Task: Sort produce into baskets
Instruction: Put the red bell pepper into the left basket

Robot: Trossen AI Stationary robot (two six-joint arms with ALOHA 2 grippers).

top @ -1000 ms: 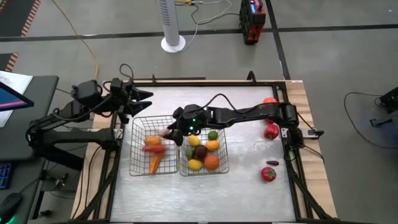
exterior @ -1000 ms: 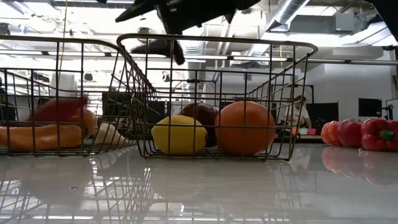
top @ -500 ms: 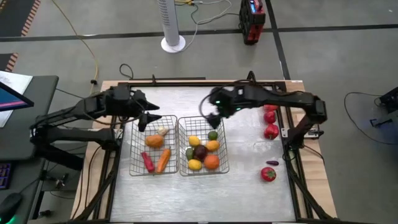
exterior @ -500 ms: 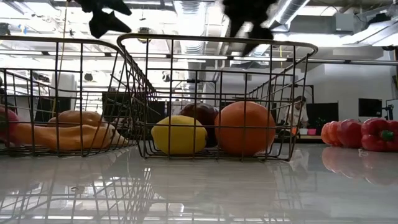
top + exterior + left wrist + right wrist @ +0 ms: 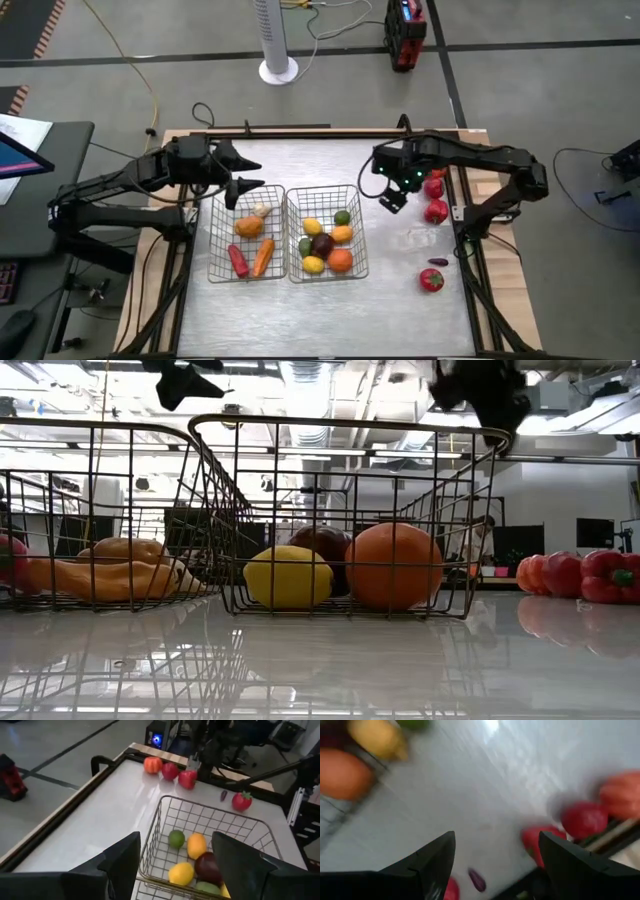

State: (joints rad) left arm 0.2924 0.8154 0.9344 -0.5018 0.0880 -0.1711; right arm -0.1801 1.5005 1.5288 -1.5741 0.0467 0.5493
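Two square wire-grid baskets [image 5: 285,232] sit mid-frame on the glossy pale bench [image 5: 320,300], rounded produce [image 5: 322,243] inside; left pincer [image 5: 240,172] and right pincer [image 5: 388,190] hover open, empty

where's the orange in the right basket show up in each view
High view: the orange lies in the right basket's near right corner.
Low view: it sits front and centre behind the wire, beside the lemon.
Left wrist view: hidden behind that gripper's finger, so not visible.
Right wrist view: blurred orange shape at the picture's edge.
Shared landmark: the lemon next to it.
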